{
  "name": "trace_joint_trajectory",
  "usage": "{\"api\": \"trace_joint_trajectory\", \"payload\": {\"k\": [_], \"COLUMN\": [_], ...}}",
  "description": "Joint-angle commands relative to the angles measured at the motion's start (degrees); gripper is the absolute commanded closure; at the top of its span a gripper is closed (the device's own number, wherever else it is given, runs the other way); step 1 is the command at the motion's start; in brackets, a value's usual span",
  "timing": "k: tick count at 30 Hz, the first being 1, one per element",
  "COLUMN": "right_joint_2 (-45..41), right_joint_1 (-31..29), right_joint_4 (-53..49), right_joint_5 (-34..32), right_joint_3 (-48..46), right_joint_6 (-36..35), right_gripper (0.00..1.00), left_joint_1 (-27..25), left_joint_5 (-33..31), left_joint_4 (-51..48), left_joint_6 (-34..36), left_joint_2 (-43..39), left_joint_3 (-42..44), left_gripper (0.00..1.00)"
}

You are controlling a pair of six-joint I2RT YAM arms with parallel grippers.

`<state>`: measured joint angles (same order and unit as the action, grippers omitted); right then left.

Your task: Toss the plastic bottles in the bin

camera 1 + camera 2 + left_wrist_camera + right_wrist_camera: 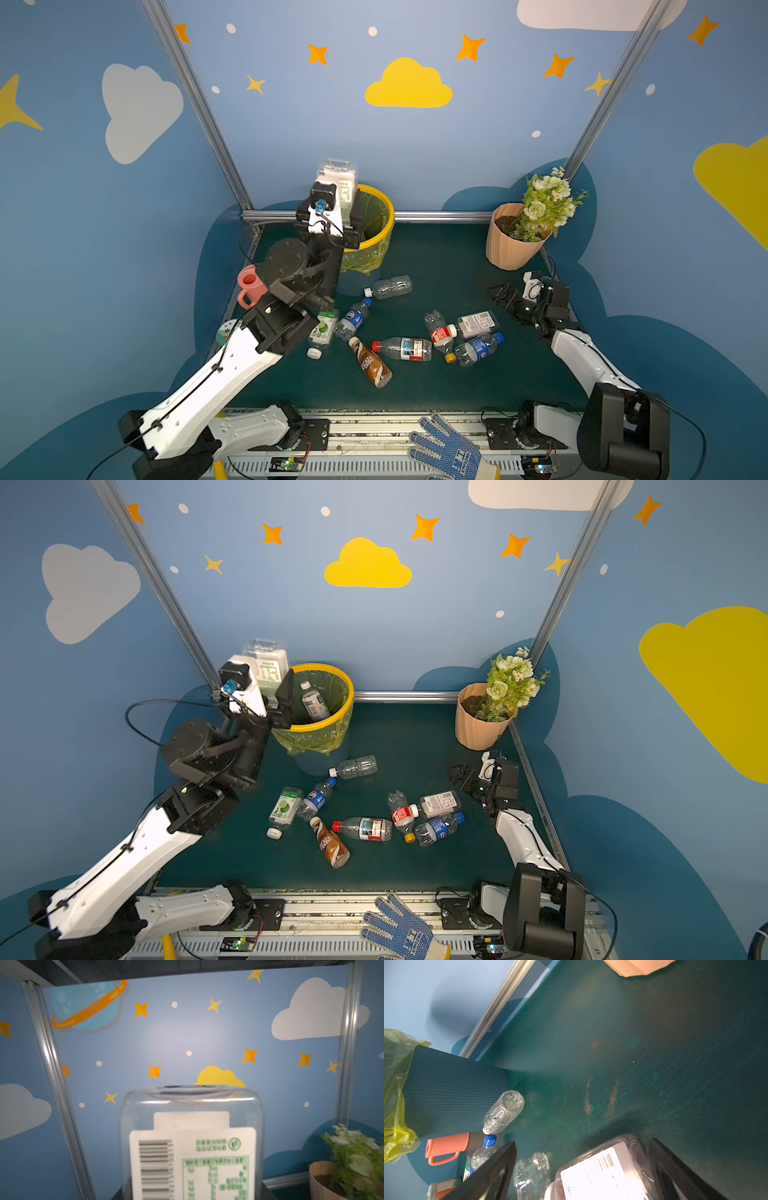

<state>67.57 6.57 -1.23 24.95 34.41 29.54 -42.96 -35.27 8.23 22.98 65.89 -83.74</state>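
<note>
My left gripper [336, 212] is shut on a clear square plastic bottle [338, 183] with a white, green-printed label [191, 1157]. It holds the bottle raised at the left rim of the bin [388, 216], base upward. The bin [350, 696] has a yellow rim and holds one bottle [314, 702]. Several more bottles lie on the green table, among them a clear one [390, 286], a brown one [372, 365] and a flat white-labelled one [478, 324]. My right gripper [498, 293] hangs open and empty just right of that group; the flat bottle [602, 1172] shows between its fingers [496, 1167].
A peach flower pot [509, 245] with flowers stands at the back right. A pink mug [249, 286] and a short jar [226, 330] sit by the left wall under my left arm. A blue dotted glove [449, 449] lies on the front rail.
</note>
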Motion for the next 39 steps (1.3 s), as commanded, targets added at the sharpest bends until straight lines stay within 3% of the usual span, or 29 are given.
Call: {"api": "trace_joint_trajectory", "payload": {"k": [1,5,9,10,11,12,19,25,31,39], "right_joint_2": [-2.4,-3.8,-4.8,-4.9,-5.2,-5.4,-6.0,-4.1,-1.6,0.7], "right_joint_1": [0.1,0.2,0.1,0.2,0.1,0.1,0.2,0.1,-0.3,-1.0], "right_joint_4": [-1.5,-2.0,-2.3,-2.5,-2.8,-2.9,-4.0,-3.2,-3.9,-4.1], "right_joint_5": [-0.4,-0.7,-0.9,-1.1,-1.4,-1.6,-3.3,-1.5,-0.7,-0.8], "right_joint_3": [0.7,0.2,0.4,0.5,0.7,0.6,0.4,0.7,1.3,2.1], "right_joint_6": [-0.2,-0.3,-0.3,-0.3,-0.4,-0.3,-1.0,0.1,1.5,2.0], "right_gripper": [0.04,0.04,0.04,0.04,0.04,0.04,0.04,0.04,0.05,0.05], "left_joint_1": [10.4,21.4,22.5,22.4,22.4,22.2,19.2,18.9,18.9,19.2], "left_joint_5": [9.9,24.3,31.1,32.3,33.2,33.3,27.6,22.4,18.9,13.5], "left_joint_4": [-2.0,-20.7,-39.4,-41.4,-40.6,-38.6,-22.7,-18.0,-19.3,-32.1], "left_joint_6": [-10.8,-25.5,-27.1,-26.9,-26.2,-25.5,-21.3,-22.8,-27.2,-35.4], "left_joint_2": [5.9,19.1,30.4,30.9,30.1,28.8,11.4,0.4,-7.2,-13.3], "left_joint_3": [-3.3,-12.6,-26.0,-28.2,-28.9,-28.4,-17.9,-3.0,10.8,23.5], "left_gripper": [0.45,0.33,0.21,0.15,0.01,0.00,0.00,0.00,0.00,0.00]}}
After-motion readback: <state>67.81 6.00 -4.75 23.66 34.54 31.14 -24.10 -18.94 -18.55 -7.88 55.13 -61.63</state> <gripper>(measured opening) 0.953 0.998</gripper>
